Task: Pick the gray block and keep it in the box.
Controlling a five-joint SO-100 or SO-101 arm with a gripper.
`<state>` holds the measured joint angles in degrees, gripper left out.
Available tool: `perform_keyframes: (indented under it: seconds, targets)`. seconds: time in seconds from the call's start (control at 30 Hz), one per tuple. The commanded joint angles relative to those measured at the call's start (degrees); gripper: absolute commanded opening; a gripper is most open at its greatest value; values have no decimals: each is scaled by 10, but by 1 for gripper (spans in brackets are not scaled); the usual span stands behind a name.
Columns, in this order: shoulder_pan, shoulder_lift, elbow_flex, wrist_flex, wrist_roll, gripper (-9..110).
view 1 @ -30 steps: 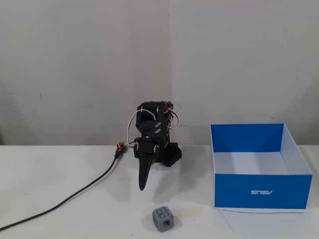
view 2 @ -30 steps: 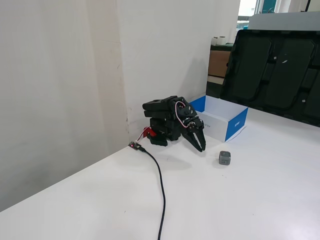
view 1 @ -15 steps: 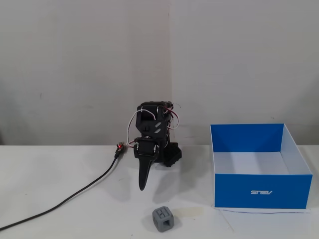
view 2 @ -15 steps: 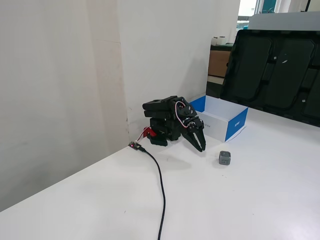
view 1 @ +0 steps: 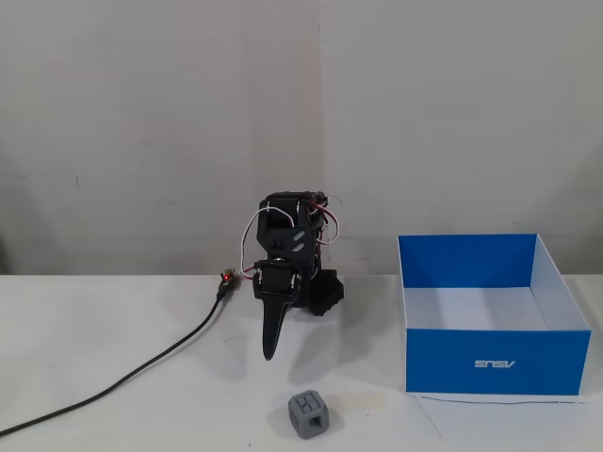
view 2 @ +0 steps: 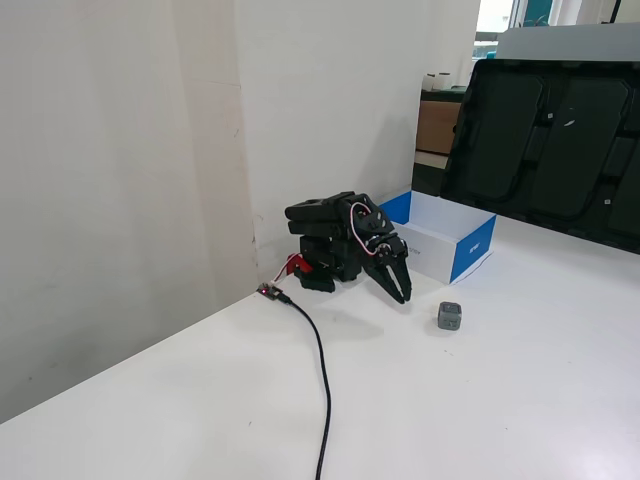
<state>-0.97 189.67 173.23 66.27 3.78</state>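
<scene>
From my remote station, I saw a white table (view 2: 520, 400) set against a plain pale wall (view 1: 170, 132). Beyond it stood a large black panel (view 2: 545, 150), brown cardboard (view 2: 438, 125) and a daylit window (view 2: 493, 15).

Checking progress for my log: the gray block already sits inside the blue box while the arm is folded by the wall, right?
Not quite. The gray block lies on the table in front of the blue box, outside it, as both fixed views show. The arm is indeed folded by the wall.

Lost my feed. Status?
Claw shut, empty, above table. Block on table, outside box. Nothing between them.
</scene>
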Motion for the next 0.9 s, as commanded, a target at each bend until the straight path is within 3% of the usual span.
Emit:
perform_keyframes:
  seconds: [0.0, 0.87]
  targets:
    - [4, 68, 3, 3, 5, 0]
    - [7, 68, -7, 0, -2, 0]
